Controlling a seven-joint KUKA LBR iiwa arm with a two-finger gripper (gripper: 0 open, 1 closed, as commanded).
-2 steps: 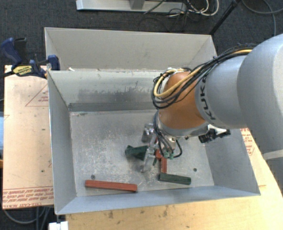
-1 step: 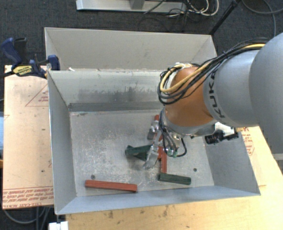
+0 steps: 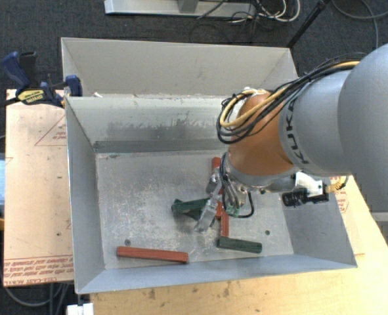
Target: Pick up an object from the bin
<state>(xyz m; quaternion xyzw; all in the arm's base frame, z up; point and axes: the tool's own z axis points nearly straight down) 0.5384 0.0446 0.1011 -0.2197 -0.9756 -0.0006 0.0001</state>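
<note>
Block (image 3: 186,207), dark green, small, matt, irregular in outline, one end broader than the other. It lies flat on the floor of the bin (image 3: 134,195), about the middle and somewhat towards the near wall. Its right end runs under the tool (image 3: 209,216), which stands low over it, touching or all but touching. Whether the tool is apart or together cannot be told, nor whether anything is clamped in it.

Advice for the step in hand: centre the tool across the narrower part of the block, seat it close to the floor before closing, then lift straight up. A thin orange-red stick (image 3: 224,226) lies just beside the tool on its right and could be caught or dragged along.

Handling, by judgement: light and rigid; a grip on the edge alone may slip.

Further out: second dark green block (image 3: 239,245), longer, near the front wall, apart from the first; long red-brown bar (image 3: 151,254) at the front left, well apart.
</note>
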